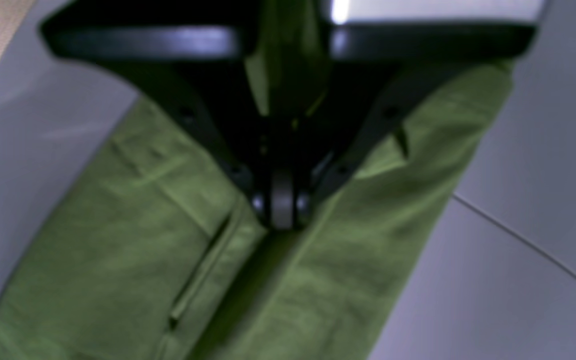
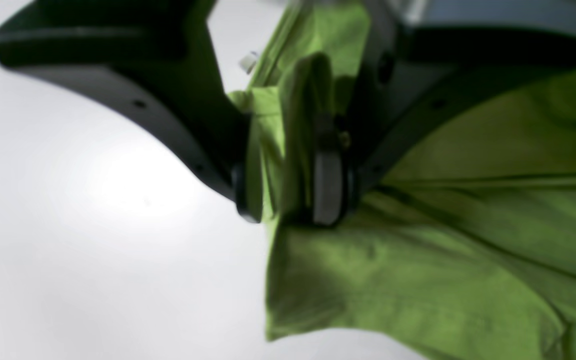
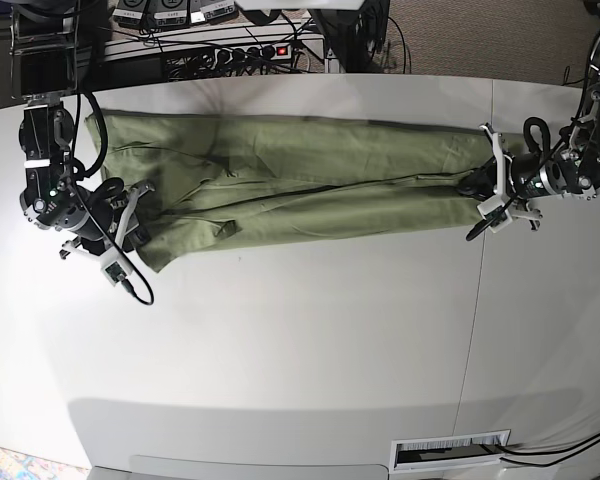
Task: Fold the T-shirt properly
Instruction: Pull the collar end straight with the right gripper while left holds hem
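Overhead, only the left gripper apparently pinches the T-shirt (image 3: pixel 300 180).

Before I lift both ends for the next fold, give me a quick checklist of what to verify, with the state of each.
1. Left gripper shut on the sage-green cotton T-shirt: ok, cloth is bunched between its fingers.
2. Right gripper shut on the T-shirt: not yet, a thick fold sits between the part-open pads.
3. The two grippers hold opposite ends: not yet, though the base view shows the left gripper and the right gripper at either end of the shirt.
4. Shirt lies fully on the white table: ok.
5. Cloth flat between the grips: not ok, long creases run along it.
6. How many layers each gripper has: cannot tell.
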Tool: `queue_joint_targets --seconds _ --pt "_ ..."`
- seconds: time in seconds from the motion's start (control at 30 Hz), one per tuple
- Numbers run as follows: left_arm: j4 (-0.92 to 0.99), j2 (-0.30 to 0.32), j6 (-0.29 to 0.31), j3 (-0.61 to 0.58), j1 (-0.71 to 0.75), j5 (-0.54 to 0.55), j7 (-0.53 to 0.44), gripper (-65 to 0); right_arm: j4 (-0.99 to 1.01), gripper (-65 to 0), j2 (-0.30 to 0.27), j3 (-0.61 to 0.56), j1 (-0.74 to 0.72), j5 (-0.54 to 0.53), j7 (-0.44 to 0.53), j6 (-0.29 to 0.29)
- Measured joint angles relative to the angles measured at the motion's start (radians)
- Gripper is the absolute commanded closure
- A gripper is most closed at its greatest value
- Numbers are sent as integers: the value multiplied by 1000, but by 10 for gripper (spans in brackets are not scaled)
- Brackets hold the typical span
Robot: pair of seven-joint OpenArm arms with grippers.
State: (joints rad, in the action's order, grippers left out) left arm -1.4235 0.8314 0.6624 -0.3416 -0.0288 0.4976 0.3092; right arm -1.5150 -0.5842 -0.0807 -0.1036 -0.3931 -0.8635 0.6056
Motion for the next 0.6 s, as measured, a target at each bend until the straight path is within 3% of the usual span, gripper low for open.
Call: queue_joint_targets --seconds 0.2,0.4,0.6 --pt "0 0 0 0 0 1 0 0 6 -179 6 1 -111 27 26 -3" --pt "0 0 0 0 0 1 2 0 122 -179 108 -1 -177 79 64 2" --pt "0 0 0 0 0 1 3 0 166 -179 120 0 -182 80 60 -2"
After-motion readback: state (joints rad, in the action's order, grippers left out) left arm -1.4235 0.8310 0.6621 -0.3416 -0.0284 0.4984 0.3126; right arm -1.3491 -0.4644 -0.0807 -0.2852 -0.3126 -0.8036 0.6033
